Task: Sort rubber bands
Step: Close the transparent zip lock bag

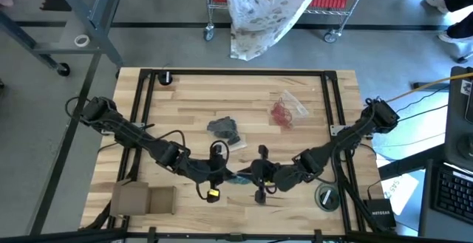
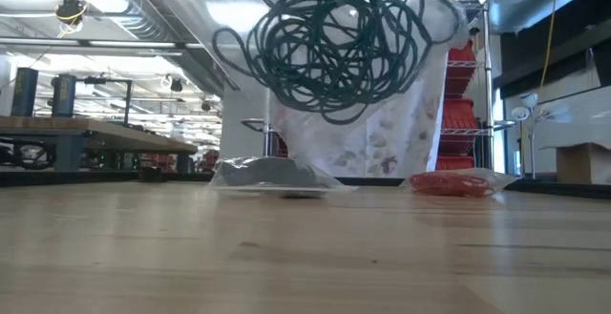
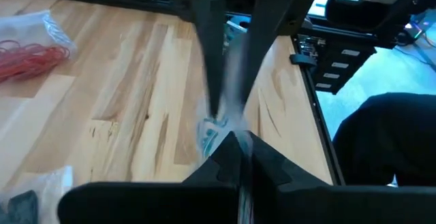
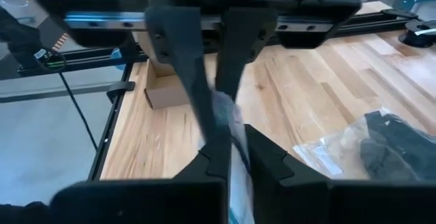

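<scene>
Near the tabletop's front edge, the left gripper and right gripper are meeting, both pinching a clear bag of teal bands (bag raised). Red bands are lying bagged toward the back right; dark bands mid-table.

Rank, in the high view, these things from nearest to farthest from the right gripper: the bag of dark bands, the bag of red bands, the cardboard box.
From the right gripper, near the table's front edge at the middle:
1. Bag of dark bands, just behind it, toward the left.
2. Bag of red bands, farther back, toward the right.
3. Cardboard box, at the front left corner.
</scene>
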